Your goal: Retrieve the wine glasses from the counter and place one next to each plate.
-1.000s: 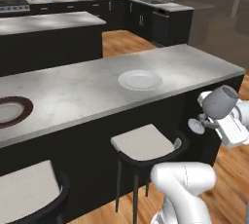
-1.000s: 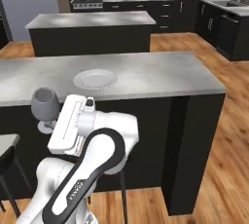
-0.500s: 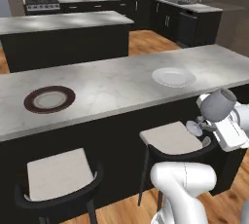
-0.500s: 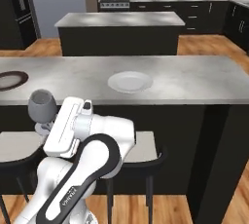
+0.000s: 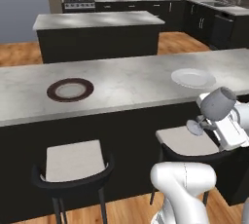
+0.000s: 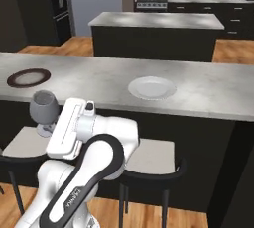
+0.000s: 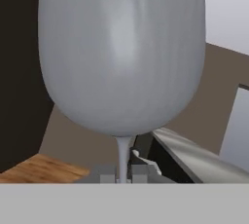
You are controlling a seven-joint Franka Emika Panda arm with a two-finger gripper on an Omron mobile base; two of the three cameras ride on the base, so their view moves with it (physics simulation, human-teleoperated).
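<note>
My gripper is shut on the thin stem of a grey see-through wine glass, held tilted in front of the long grey bar top and below its edge. In the right base view the wine glass and gripper hang at the left, over a stool. The hand view has the glass bowl close up, with the gripper on the stem. A brown-rimmed plate and a white plate lie on the bar top. Which far worktop is the counter I cannot tell.
Two black stools with pale seats stand under the bar top's near edge. Beyond it is a dark island, then black cabinets along the back wall. The floor is wood.
The base has driven left, so the whole scene slid right and the brown-rimmed plate came into the right base view. The glass stays in the shut gripper.
</note>
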